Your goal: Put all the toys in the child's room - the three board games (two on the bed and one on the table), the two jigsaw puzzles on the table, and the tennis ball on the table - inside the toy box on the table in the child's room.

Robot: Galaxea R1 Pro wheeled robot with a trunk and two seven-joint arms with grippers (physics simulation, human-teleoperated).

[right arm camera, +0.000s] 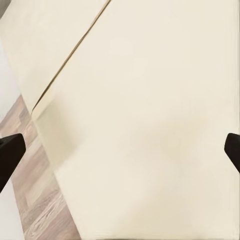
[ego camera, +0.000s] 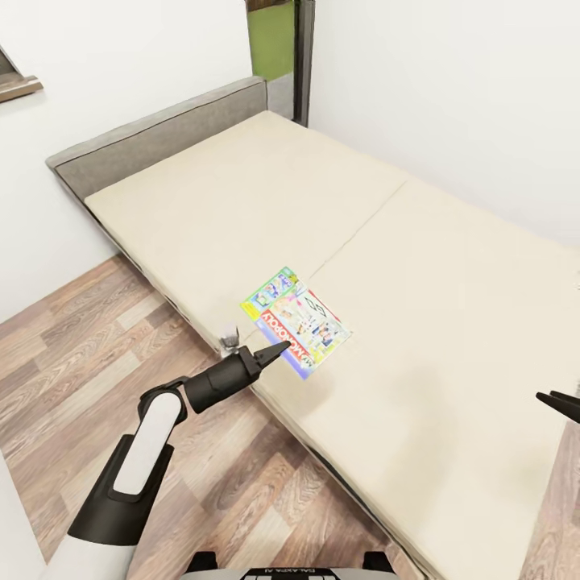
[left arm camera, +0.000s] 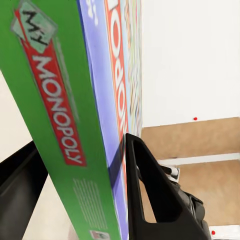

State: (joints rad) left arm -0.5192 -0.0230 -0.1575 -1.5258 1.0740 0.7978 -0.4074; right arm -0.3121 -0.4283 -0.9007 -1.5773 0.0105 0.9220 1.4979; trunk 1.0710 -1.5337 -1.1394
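**Left jaws clamp the Monopoly box at the bed's edge**

The left gripper [ego camera: 278,348] reaches over the near edge of the bed [ego camera: 451,322], and the Monopoly board game [ego camera: 296,321] sits just ahead of its tips, extending away from them over the cream mattress. In the left wrist view the jaws straddle the box: the green side panel with the red "MONOPOLY" banner [left arm camera: 55,110] fills the space between the two black fingers [left arm camera: 150,185], one finger lying against the printed face and the other against the opposite side. The jaws are closed onto the box, with no gap visible between finger and cardboard on the printed side. From the head view the box looks slightly tilted, its end nearest the jaws raised; whether the far end touches the mattress cannot be told.

The right gripper [ego camera: 560,401] hovers over the mattress, well apart from the box, with nothing between its jaws. In the right wrist view its two fingertips [right arm camera: 10,150] stand wide apart with bare mattress and a strip of wood-plank floor [right arm camera: 35,200] beyond them, so these jaws are open and empty.

Behind the left jaws, the floor [ego camera: 89,362] runs alongside the bed, and the grey headboard [ego camera: 161,137] stands at the far end against the white wall [ego camera: 121,48].
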